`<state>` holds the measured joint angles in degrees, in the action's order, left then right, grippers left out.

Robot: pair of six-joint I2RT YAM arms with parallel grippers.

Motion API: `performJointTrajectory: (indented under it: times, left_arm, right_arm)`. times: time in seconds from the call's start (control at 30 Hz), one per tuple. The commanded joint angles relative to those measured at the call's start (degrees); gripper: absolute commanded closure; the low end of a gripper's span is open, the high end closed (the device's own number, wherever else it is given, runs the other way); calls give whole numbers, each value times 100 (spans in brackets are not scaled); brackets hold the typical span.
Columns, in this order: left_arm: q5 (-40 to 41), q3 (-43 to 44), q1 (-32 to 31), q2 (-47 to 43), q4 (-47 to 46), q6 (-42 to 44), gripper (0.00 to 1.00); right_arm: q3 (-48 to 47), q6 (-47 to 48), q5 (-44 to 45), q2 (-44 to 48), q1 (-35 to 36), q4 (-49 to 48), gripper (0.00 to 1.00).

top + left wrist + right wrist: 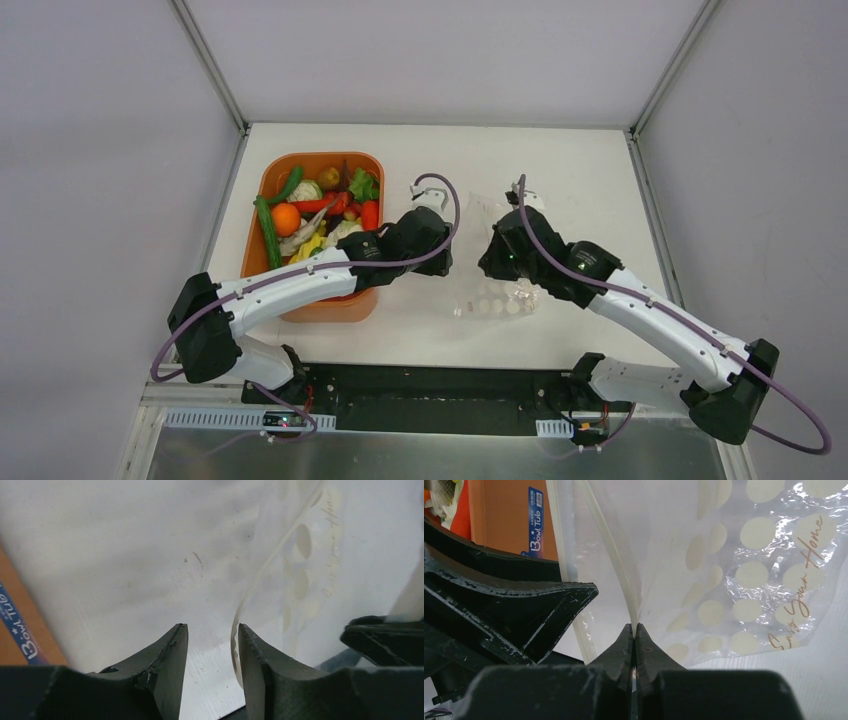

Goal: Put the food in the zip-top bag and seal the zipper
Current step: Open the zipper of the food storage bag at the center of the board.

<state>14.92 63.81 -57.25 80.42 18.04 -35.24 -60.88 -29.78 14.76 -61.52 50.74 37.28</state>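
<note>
The zip-top bag (497,299) is clear with white dots and lies between my two grippers, its open edge lifted. My right gripper (635,626) is shut on the zipper (619,565) strip of one bag wall; the dotted bag (749,575) hangs beyond it. My left gripper (210,626) is open, and the other zipper (260,570) edge runs just inside its right finger (255,650). The bag (300,580) is at the right of that view. The food (310,210), including an orange ball (285,218), lies in the orange tub (320,158). From above, both grippers (445,262) (487,262) meet at the bag's mouth.
The orange tub stands left of the bag, close behind my left arm; its wall shows in the left wrist view (20,625) and the right wrist view (504,520). My left gripper's black body (524,605) is close beside my right gripper. Grey walls enclose the white table (580,170).
</note>
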Motion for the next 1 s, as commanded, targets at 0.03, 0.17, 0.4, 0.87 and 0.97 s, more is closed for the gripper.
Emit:
performJointTrajectory:
  times: [0.03,0.17,0.4,0.87,0.97]
  left_arm:
    - [-536,-22,114,-124,-511,248,53]
    - [-926,28,165,-11,-713,316,50]
    - [-845,160,174,137,-538,302,72]
    - [69,16,540,132,270,-309,100]
    - [-94,87,544,207,234,-333,100]
  right_arm:
    - [31,255,-417,-61,-13,-303,100]
    - [123,319,-651,-33,-12,-403,100]
    - [210,306,-617,65,-18,-449,100]
    - [-818,283,510,-62,-5,1035,100]
    - [-1039,288,343,-168,-5,1227,100]
